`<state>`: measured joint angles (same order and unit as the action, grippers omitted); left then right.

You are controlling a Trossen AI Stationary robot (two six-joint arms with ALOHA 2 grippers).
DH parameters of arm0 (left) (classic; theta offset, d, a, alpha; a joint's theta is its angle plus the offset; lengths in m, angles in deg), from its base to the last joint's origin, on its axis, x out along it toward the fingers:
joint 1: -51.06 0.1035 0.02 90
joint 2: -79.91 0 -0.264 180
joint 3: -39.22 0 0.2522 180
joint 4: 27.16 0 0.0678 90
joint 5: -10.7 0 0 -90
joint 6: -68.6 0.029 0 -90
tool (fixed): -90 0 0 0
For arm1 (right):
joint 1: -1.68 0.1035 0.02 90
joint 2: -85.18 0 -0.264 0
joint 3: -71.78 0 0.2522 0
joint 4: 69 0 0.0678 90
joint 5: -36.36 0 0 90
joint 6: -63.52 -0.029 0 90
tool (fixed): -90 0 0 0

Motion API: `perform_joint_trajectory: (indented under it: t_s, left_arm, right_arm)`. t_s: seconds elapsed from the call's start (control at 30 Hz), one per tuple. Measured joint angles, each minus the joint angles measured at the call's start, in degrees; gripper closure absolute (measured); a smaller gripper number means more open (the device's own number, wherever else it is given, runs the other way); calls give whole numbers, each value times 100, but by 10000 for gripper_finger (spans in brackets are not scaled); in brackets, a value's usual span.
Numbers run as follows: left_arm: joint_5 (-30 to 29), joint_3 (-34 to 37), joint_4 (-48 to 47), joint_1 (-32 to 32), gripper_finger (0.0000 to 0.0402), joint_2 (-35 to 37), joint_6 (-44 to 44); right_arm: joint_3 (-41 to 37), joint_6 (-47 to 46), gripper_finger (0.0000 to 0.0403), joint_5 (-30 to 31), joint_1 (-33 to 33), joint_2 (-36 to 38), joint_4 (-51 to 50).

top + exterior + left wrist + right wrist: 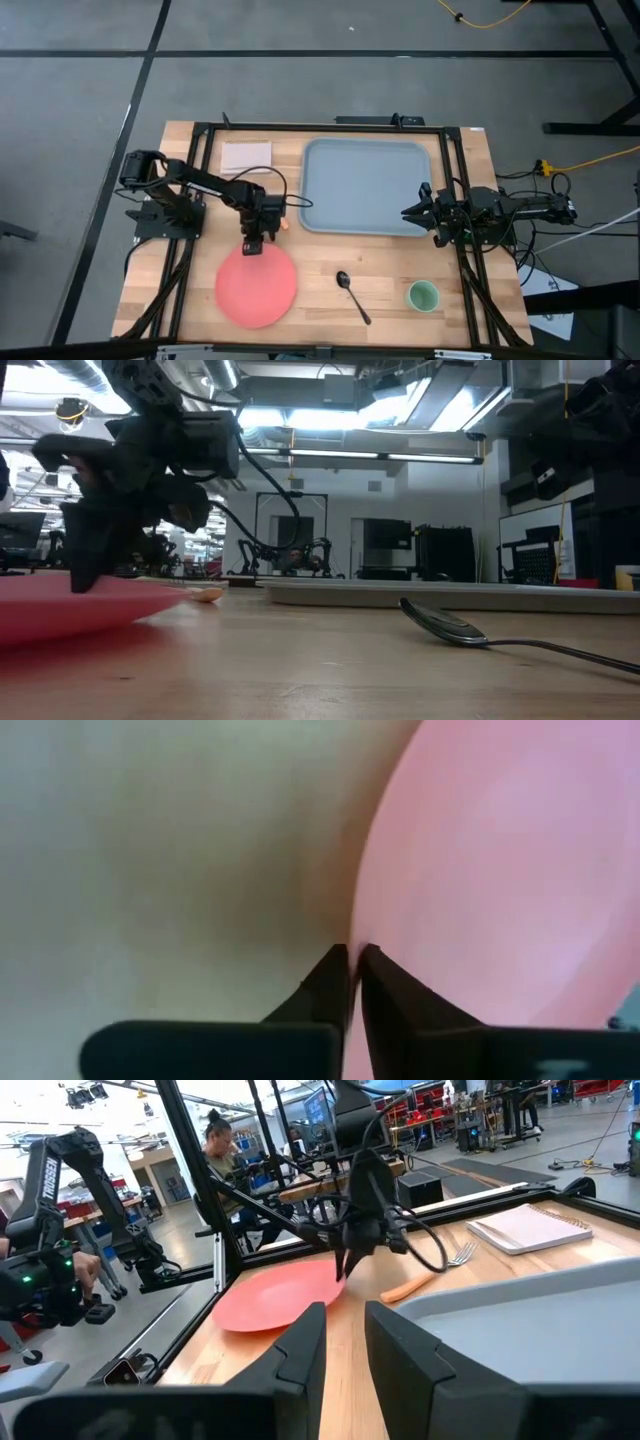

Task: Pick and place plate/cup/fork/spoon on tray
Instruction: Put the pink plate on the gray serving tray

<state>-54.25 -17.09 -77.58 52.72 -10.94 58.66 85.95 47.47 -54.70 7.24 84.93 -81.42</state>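
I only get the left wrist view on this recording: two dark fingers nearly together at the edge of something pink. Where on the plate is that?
Observer: In the high view, the left gripper is shut on the plate at its far rim, the side toward the tray.
Operator: And the other arm?
Observer: The right gripper is open and sits at the tray's right edge, holding nothing.
Operator: Where is the other tableware?
Observer: The fork lies on the wood beside the left gripper. The spoon and the cup lie on the table in front of the tray, not in it.
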Motion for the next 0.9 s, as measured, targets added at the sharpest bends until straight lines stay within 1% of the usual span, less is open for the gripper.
perform_joint_trajectory:
  t_s: [0.13, 0.3, 0.4, 0.6, 0.67, 0.77, 0.83, 0.9]
  left_arm:
    - [33, -107, -115, 81, 397, -1, -39]
    - [645, -736, -611, 236, 400, -9, 176]
    - [885, -1334, -1284, 366, 401, -11, 512]
    - [722, -2852, -2520, 955, 401, -13, 1331]
    - [536, -3374, -2723, 1230, 401, -12, 1586]
    - [116, -3955, -2503, 1672, 401, -7, 1763]
    - [-244, -4107, -1853, 1936, 401, -2, 1659]
    - [-743, -4107, -987, 2135, 401, -4, 1249]
  right_arm:
    - [-1, 2, 325, 0, 0, 0, -1]
    - [-1, 163, 325, 0, 0, 0, 0]
    - [-1, 157, 325, 0, 0, 0, 0]
    - [0, 128, 325, 0, 1, 0, 0]
    - [0, 127, 325, 0, 0, 0, 0]
    - [0, 122, 325, 0, 0, 0, 0]
    - [0, 120, 325, 0, 0, 0, 0]
    - [-2, 116, 325, -2, 2, 0, 0]
